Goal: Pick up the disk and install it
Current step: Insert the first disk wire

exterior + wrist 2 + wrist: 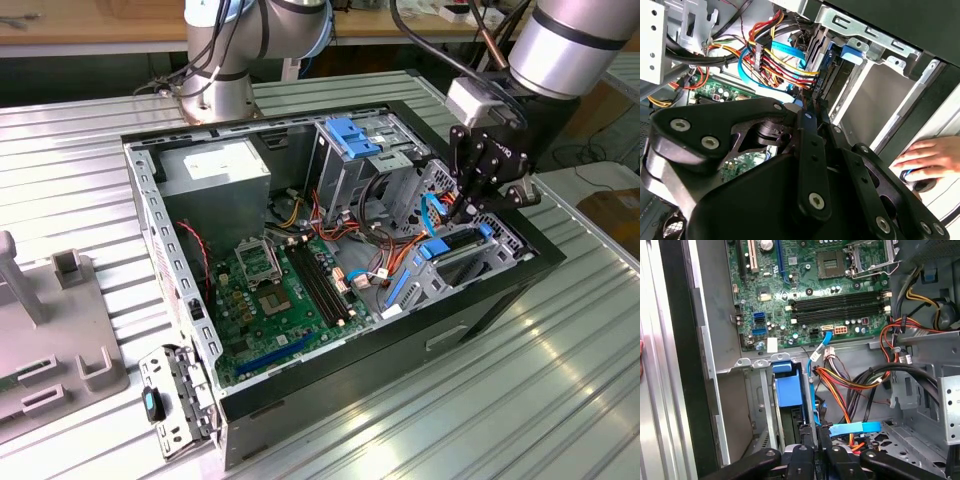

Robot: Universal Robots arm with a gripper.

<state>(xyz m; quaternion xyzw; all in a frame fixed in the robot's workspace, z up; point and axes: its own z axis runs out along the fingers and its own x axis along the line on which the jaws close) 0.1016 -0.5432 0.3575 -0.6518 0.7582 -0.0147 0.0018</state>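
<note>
Housing the disk [788, 389]: a narrow metal drive bay [765, 405] near one corner of the open computer case [480, 300]. The disk stands on edge in the bay, with its bright blue carrier rail on top and its dark body below.
Disk in the exterior view: it sits in the low cage at the exterior view's right, directly beneath the gripper [462, 212].
Jaws: pressed together, black linkages folded in. In the first wrist view the gripper [817, 432] has its tips just beside the disk's blue rail; I cannot tell whether they touch it.
Cables: a flat blue data cable [852, 428] lies just beside the fingers. A bundle of red, yellow, orange and black wires [850, 382] arches nearby.
Motherboard [805, 290]: green and flat on the case floor, with black memory slots [840, 307] and a bare processor socket [832, 262].
Upper drive cage [350, 135]: it stands upright in the middle of the case and carries a blue latch.
Power supply [215, 165]: a grey box in the far corner of the case, toward the exterior view's left.
Arm [570, 40]: a silver tube entering from the exterior view's upper right.
Desk [500, 400]: ribbed metal, with the case lying on its side on top.
Person's hand [927, 160]: outside the case wall in the second wrist view, resting on a small dark object.
</note>
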